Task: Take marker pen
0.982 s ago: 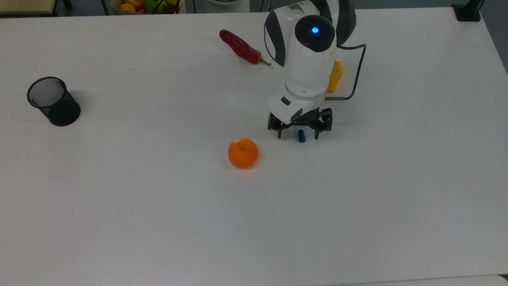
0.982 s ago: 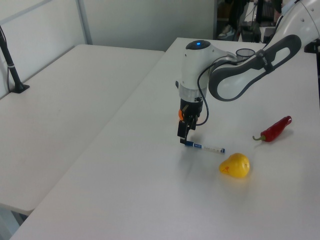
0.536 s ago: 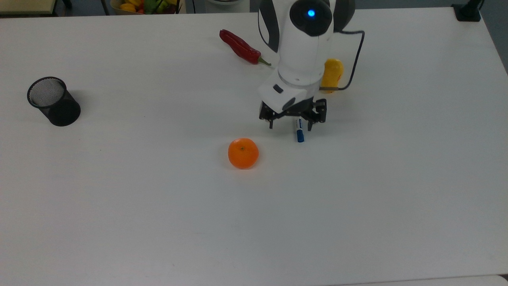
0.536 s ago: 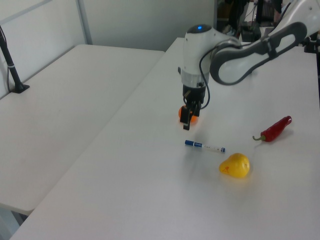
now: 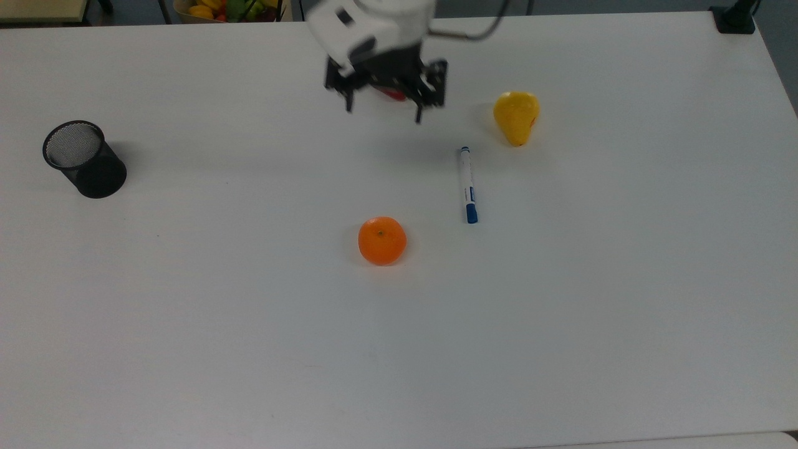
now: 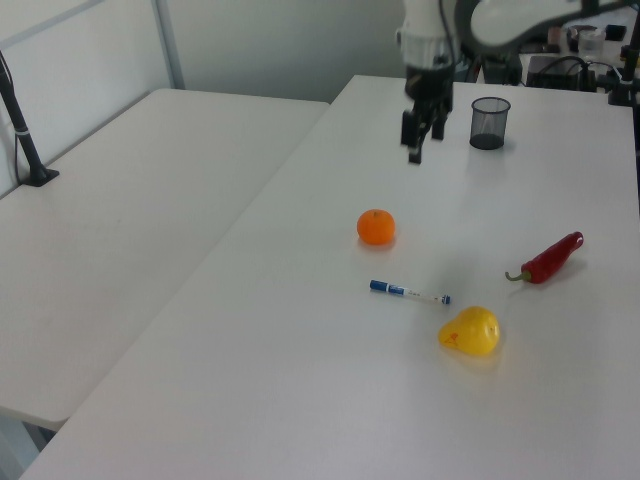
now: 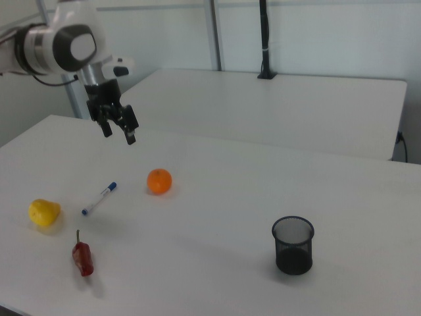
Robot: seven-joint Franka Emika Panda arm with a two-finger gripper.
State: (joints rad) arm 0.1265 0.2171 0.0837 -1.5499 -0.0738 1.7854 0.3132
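Observation:
The marker pen (image 5: 466,185) (image 6: 410,292) (image 7: 99,198) lies flat on the white table, white barrel with its blue cap toward the top view's bottom; it lies between the orange and the pear. My gripper (image 5: 383,113) hangs high above the table, well away from the marker, up and to the left of it in the top view. Its fingers are spread wide with nothing between them, as the left view (image 6: 415,150) and the right view (image 7: 119,136) also show.
An orange (image 5: 382,241) sits near the marker's cap end. A yellow pear (image 5: 516,116) lies beyond the other end. A red chili (image 6: 550,257) rests past the pear. A black mesh cup (image 5: 84,159) stands at the top view's far left.
The gripper stood low over the marker's cap end a second ago; it has since risen and swung away toward the top view's upper left, still open. The marker stays on the table.

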